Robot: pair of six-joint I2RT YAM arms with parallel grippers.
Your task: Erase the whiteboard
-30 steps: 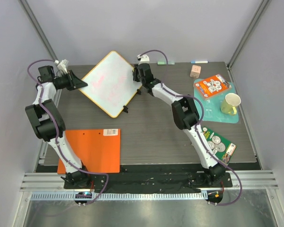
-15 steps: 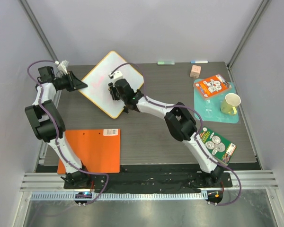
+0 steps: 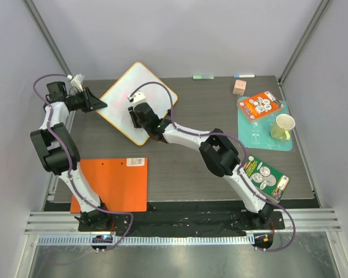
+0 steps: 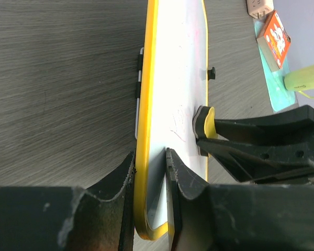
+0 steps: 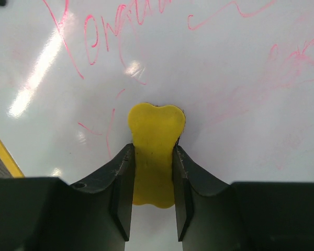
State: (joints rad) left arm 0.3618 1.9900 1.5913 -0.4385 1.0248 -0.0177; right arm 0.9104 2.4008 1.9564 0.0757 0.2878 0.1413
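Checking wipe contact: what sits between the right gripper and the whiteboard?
A yellow eraser, clamped in the right gripper, touches the whiteboard; the right wrist view shows it.

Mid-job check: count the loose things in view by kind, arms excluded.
whiteboard: 1
yellow eraser: 1
orange sheet: 1
packets: 2
cup: 1
teal mat: 1
markers: 2
pink block: 1
Total: 10
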